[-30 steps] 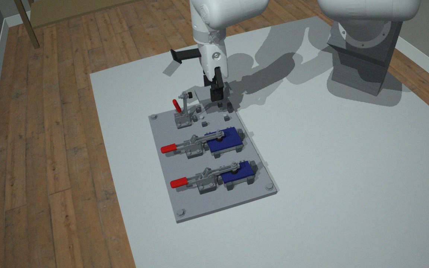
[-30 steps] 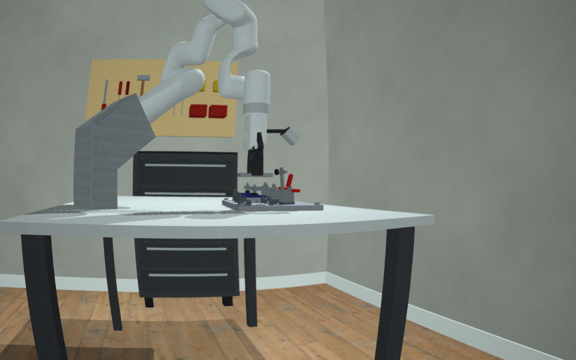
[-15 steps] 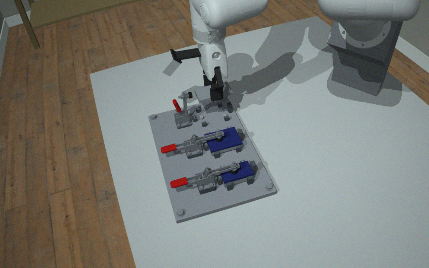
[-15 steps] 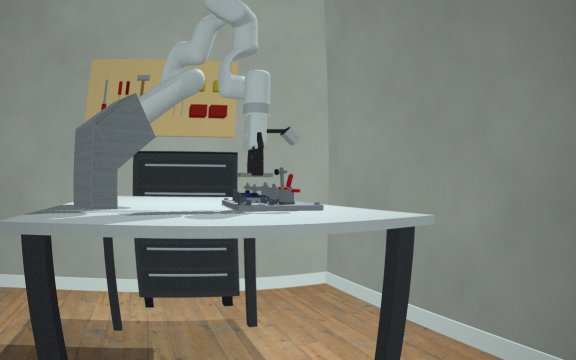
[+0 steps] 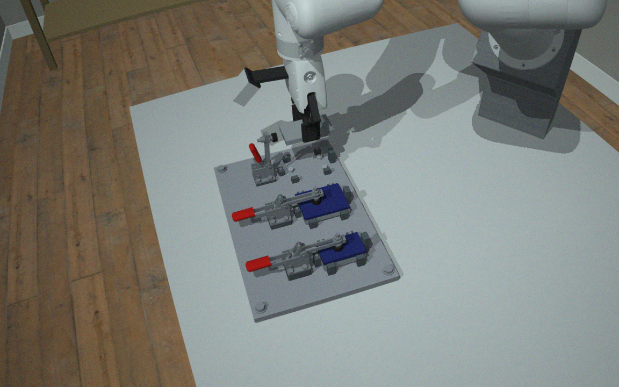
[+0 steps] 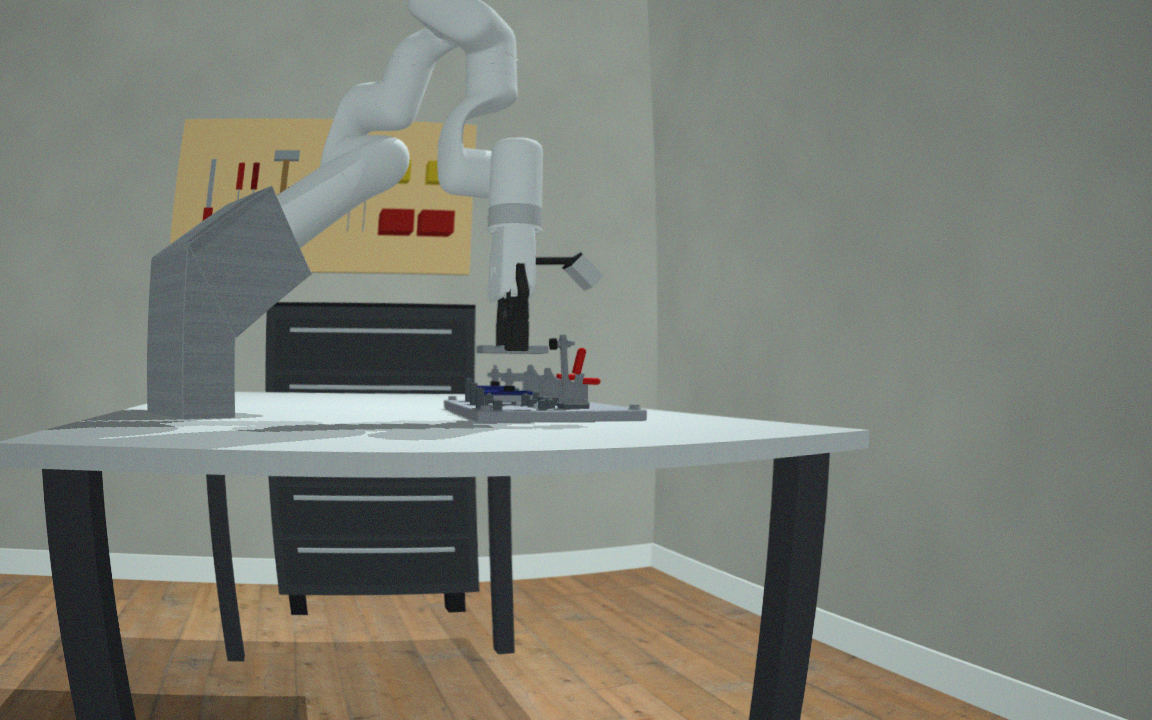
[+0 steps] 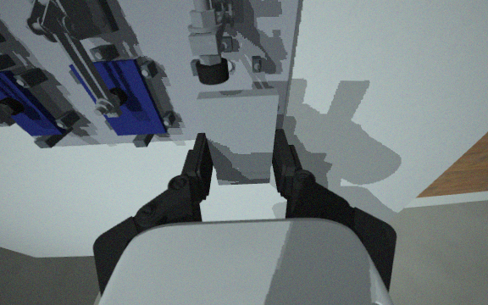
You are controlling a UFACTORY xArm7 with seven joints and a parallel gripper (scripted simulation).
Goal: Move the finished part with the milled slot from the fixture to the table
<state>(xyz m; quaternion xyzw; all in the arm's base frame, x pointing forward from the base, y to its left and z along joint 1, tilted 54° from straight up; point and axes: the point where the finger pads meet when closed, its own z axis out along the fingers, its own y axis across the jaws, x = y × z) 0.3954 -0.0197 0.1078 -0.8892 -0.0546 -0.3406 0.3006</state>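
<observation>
No text, label, brand, number or sign can be read in any of the three views.
</observation>
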